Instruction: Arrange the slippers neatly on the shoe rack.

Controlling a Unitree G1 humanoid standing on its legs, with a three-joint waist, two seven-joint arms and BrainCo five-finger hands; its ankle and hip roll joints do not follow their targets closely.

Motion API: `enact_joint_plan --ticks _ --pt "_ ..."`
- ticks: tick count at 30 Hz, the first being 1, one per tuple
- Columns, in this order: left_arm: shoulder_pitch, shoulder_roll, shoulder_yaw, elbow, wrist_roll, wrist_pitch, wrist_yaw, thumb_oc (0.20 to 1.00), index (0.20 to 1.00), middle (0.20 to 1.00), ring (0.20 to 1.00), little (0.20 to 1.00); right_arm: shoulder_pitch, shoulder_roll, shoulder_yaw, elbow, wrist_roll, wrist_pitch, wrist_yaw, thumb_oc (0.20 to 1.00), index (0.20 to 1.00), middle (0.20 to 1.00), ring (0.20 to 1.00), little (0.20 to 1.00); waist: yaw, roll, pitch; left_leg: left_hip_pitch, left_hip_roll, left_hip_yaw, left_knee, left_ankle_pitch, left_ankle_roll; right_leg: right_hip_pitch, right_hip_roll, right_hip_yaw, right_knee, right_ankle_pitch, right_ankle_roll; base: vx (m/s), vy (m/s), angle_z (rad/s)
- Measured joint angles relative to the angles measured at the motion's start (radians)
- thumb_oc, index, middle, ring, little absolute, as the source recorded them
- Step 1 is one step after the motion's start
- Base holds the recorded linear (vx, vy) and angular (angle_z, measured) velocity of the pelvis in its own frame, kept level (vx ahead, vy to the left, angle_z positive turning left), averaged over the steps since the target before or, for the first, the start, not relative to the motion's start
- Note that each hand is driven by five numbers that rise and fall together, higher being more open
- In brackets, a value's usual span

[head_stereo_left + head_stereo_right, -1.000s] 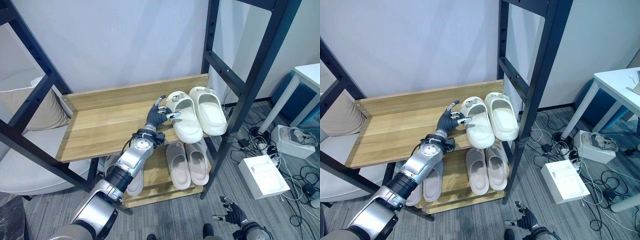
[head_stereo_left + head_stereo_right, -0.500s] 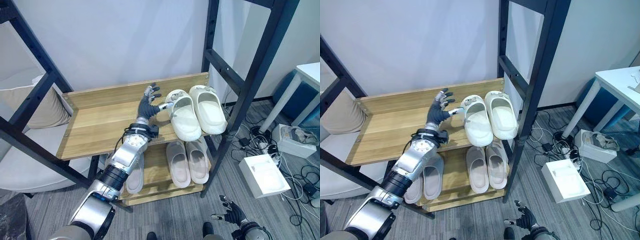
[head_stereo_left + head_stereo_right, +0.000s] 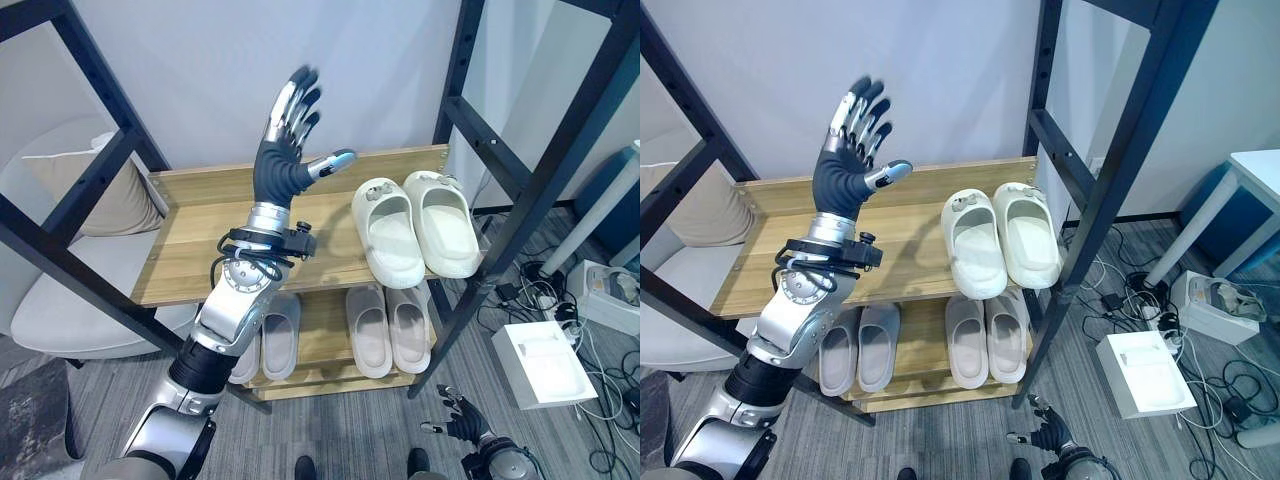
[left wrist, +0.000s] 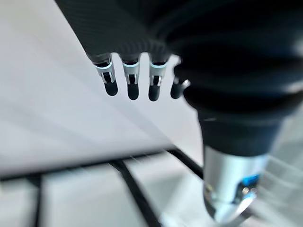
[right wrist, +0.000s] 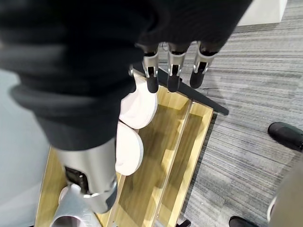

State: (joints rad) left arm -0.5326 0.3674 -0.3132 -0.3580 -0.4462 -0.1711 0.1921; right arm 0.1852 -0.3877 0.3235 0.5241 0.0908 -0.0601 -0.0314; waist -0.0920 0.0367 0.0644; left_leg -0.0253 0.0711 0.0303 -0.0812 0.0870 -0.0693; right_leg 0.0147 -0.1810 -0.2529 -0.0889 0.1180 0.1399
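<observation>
Grey carpet [image 3: 330, 430] runs under everything, and low over it, at the near edge of my view, hangs my right hand [image 3: 462, 425], fingers loosely spread with nothing in them. To its right on the floor lie a flat white box [image 3: 542, 363] and a tangle of cables [image 3: 520, 290].

Next comes the rack [image 3: 500, 180], black posts with two wooden shelves. On the lower shelf [image 3: 322, 372] sit two pairs of grey slippers: one pair [image 3: 388, 328] to the right, side by side, and one pair [image 3: 857, 347] to the left, partly behind my left arm. My right wrist view looks down on that lower shelf and picks up two pale heels side by side beside my thumb.

On the upper shelf [image 3: 200, 250] the white slippers [image 3: 415, 228] stand together at the right end, touching along their inner sides, toes toward the wall, heels toward me.

My left hand [image 3: 285, 150] is raised well above the upper shelf, to the left of the white pair and clear of it, fingers straight and fanned, thumb out toward the slippers, holding nothing.

Left of the rack a beige cushion [image 3: 85, 195] rests on a pale seat [image 3: 60, 320]. Behind it all is a white wall [image 3: 300, 60].
</observation>
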Motion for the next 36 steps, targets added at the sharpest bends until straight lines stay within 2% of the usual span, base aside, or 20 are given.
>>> enact_joint_plan --ticks 3,5,9,13,17,19,20,23,24,25,29,31,36 --pt "0.024 0.003 -0.023 -0.091 -0.054 -0.017 -0.059 1.000 1.000 1.000 1.000 1.000 -0.003 0.006 0.001 0.015 0.005 0.000 0.002 1.000 1.000 1.000 1.000 1.000 0.005 -0.002 0.001 0.007 -0.001 -0.007 0.000 0.000 0.000 0.010 0.000 -0.004 0.000 -0.004 0.000 -0.01 0.007 0.06" --pt "0.030 0.009 -0.072 -0.121 -0.088 -0.017 -0.118 1.000 1.000 1.000 1.000 1.000 0.001 0.008 0.001 0.022 0.009 0.000 0.008 1.000 1.000 1.000 1.000 1.000 0.011 -0.004 0.002 0.007 -0.002 -0.021 0.000 -0.002 0.001 0.019 -0.001 -0.019 0.000 -0.021 0.011 -0.01 0.011 0.15" --pt "0.069 0.055 -0.151 -0.193 -0.129 -0.006 -0.215 1.000 1.000 1.000 1.000 1.000 0.001 0.009 0.000 0.031 0.009 0.000 0.021 1.000 1.000 1.000 1.000 1.000 0.022 -0.003 0.002 0.006 -0.002 -0.025 -0.006 -0.009 0.003 0.020 -0.001 -0.023 0.000 -0.022 0.009 0.00 0.005 0.03" --pt "0.191 0.101 -0.182 -0.210 -0.145 0.015 -0.304 1.000 1.000 1.000 1.000 1.000 0.005 0.011 0.001 0.034 0.009 -0.008 0.033 1.000 1.000 1.000 1.000 1.000 0.026 0.001 0.000 0.008 -0.002 -0.027 -0.006 -0.010 0.001 0.024 -0.001 -0.024 0.000 -0.024 0.005 0.00 0.000 0.00" --pt "0.330 0.163 -0.249 -0.148 -0.144 0.076 -0.373 1.000 1.000 1.000 1.000 1.000 0.003 0.017 0.001 0.057 0.010 -0.022 0.035 1.000 1.000 1.000 1.000 1.000 0.028 0.001 0.000 0.009 -0.001 -0.027 -0.004 -0.006 0.007 0.024 0.000 -0.024 0.000 -0.024 0.005 0.00 0.000 0.00" --pt "0.378 0.179 -0.275 -0.084 -0.143 0.078 -0.401 1.000 1.000 1.000 1.000 1.000 0.004 0.018 0.002 0.058 0.010 -0.026 0.036 1.000 1.000 1.000 1.000 1.000 0.031 0.003 -0.001 0.011 -0.002 -0.027 -0.005 -0.005 0.005 0.027 -0.001 -0.024 0.000 -0.022 0.008 0.00 0.000 0.00" --pt "0.393 0.187 -0.292 -0.032 -0.140 0.112 -0.412 1.000 1.000 1.000 1.000 1.000 0.004 0.020 0.002 0.059 0.010 -0.027 0.038 1.000 1.000 1.000 1.000 1.000 0.030 0.002 -0.001 0.012 -0.002 -0.028 -0.003 -0.004 0.005 0.029 -0.001 -0.024 0.000 -0.023 0.008 0.00 0.000 0.00" --pt "0.454 0.203 -0.307 0.089 -0.100 0.124 -0.453 1.000 1.000 1.000 1.000 1.000 -0.005 0.018 0.003 0.060 0.011 -0.029 0.046 1.000 1.000 1.000 1.000 1.000 0.028 0.005 -0.002 0.018 -0.001 -0.025 -0.006 -0.005 0.004 0.031 0.000 -0.023 0.000 -0.024 0.008 0.00 0.001 -0.02" --pt "0.483 0.209 -0.318 0.138 -0.074 0.153 -0.459 1.000 1.000 1.000 1.000 1.000 -0.005 0.018 0.006 0.061 0.013 -0.030 0.047 1.000 1.000 1.000 1.000 1.000 0.029 0.004 -0.002 0.019 -0.001 -0.026 -0.007 -0.006 0.003 0.033 0.000 -0.024 0.000 -0.025 0.007 0.00 0.003 -0.04" --pt "0.515 0.200 -0.308 0.202 -0.046 0.143 -0.468 1.000 1.000 1.000 1.000 1.000 -0.009 0.016 0.011 0.061 0.017 -0.030 0.053 1.000 1.000 1.000 1.000 1.000 0.029 0.004 -0.001 0.019 -0.001 -0.025 -0.007 -0.007 0.003 0.033 0.001 -0.023 0.000 -0.027 0.007 0.00 0.004 -0.07" --pt "0.610 0.149 -0.274 0.451 0.049 0.170 -0.453 1.000 1.000 1.000 1.000 1.000 -0.015 0.017 0.017 0.059 0.049 -0.029 0.065 1.000 1.000 1.000 1.000 1.000 0.024 0.004 -0.002 0.025 0.002 -0.021 -0.006 -0.012 0.006 0.035 0.002 -0.021 0.000 -0.028 0.008 0.00 0.001 -0.02" --pt "0.644 0.137 -0.272 0.506 0.080 0.171 -0.437 1.000 1.000 1.000 1.000 1.000 -0.010 0.017 0.017 0.059 0.050 -0.027 0.065 1.000 1.000 1.000 1.000 1.000 0.025 0.002 -0.001 0.026 0.001 -0.022 -0.006 -0.010 0.005 0.037 0.002 -0.021 0.000 -0.028 0.008 0.00 -0.001 0.02" --pt "0.701 0.009 -0.213 0.746 0.071 0.168 -0.364 1.000 1.000 1.000 1.000 1.000 -0.014 0.022 0.016 0.059 0.069 -0.026 0.051 1.000 1.000 1.000 1.000 1.000 0.029 -0.003 -0.001 0.026 0.001 -0.023 -0.007 -0.012 0.007 0.040 0.001 -0.023 0.000 -0.029 0.009 0.00 -0.001 0.01"
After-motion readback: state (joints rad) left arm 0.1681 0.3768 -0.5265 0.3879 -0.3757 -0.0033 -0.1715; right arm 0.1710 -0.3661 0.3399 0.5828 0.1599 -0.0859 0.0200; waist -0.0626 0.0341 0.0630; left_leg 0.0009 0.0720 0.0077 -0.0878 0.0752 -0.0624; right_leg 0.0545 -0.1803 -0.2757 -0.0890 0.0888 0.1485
